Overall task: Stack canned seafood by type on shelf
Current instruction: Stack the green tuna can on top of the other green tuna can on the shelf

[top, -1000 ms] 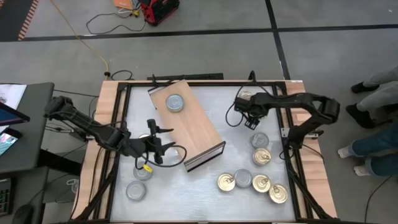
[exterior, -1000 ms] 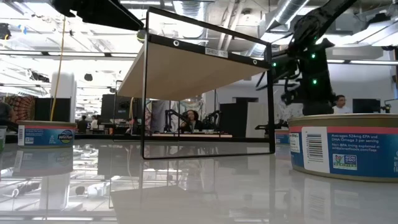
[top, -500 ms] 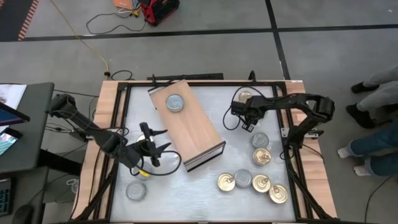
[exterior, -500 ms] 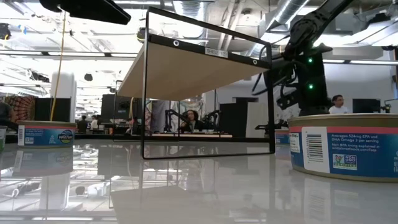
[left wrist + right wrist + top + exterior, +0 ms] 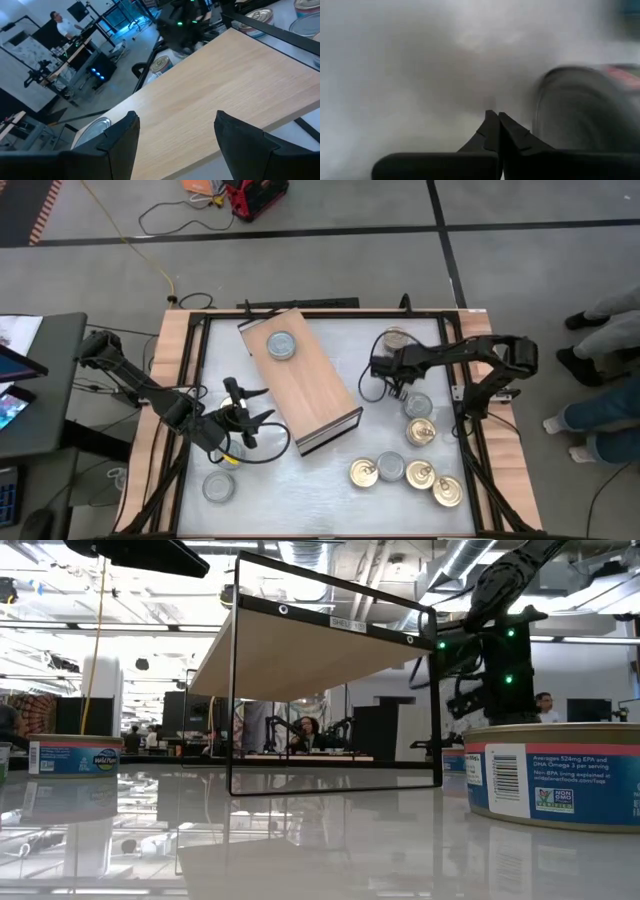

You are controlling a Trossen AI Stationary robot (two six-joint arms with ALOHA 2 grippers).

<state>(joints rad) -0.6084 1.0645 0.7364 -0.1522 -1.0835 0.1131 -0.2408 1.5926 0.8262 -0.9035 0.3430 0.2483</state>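
Observation:
The shelf [image 5: 300,380], a long light-wood board with a dark open-fronted end, lies slanted at mid-table. One silver-topped tin [image 5: 281,345] rests on its far end. My left gripper [image 5: 258,404] stands open beside the shelf's left long edge, fingers level over the board [image 5: 215,85]. My right gripper [image 5: 385,380] is shut with nothing between its fingers [image 5: 495,117]. It points down at bare tabletop, right of the shelf, next to a blurred tin [image 5: 580,105]. A gold-topped tin [image 5: 397,338] sits just beyond it.
Several more tins stand at the near right: silver [image 5: 418,406], gold [image 5: 420,432], and a row [image 5: 405,473] by the front edge. A silver tin [image 5: 218,487] sits near left. The table's wooden frame [image 5: 172,380] borders all sides. A person's legs [image 5: 600,420] show beyond the right edge.
My right gripper has shut on nothing, sinking and moving off the far gold-topped tin toward the shelf. That tin now shows whole and has stayed put. My left gripper has drawn a little toward the table's left edge and stays open.

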